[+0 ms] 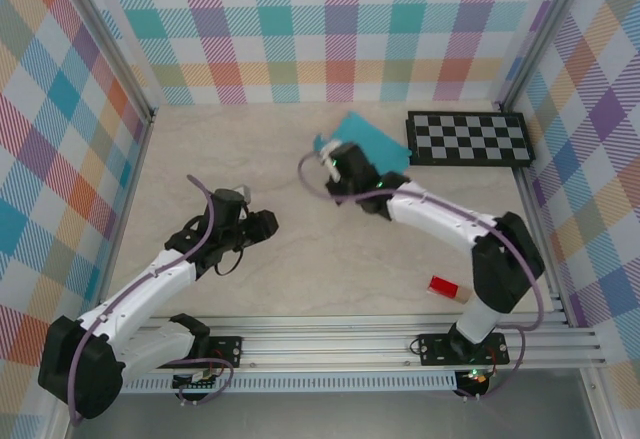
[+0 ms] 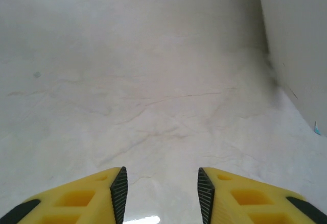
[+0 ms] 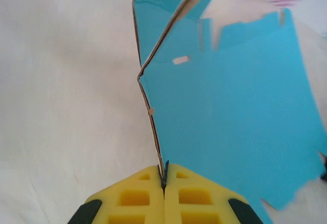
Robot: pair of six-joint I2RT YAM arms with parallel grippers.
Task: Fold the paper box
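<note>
Right wrist view: paper box is a thin card cut-out, teal face up, with tabs and slots along its edges. The panel on its left side stands creased up from the sheet, brown cut edge showing. A small tab at the far end tilts up too. The rest is flat: no walls joined, no tab tucked.

Right jaws are closed tight on the near end of that raised edge, the card pinched between the yellow fingers.

Top external view: the box is held up over the far middle of the desk, and the right arm reaches across to its near-left corner. Its right side appears just beside the black-and-white checkerboard; I cannot tell whether they touch. A small red block sits near the right arm's base, well apart from the box.

Left jaws hang over bare desk left of centre, well apart from the box. They are parted, with nothing between them.

Judgement: early stage, with one side fold begun at most. Left to do: raise the other panels, close them over and tuck the tabs, so the teal ends up inside.
</note>
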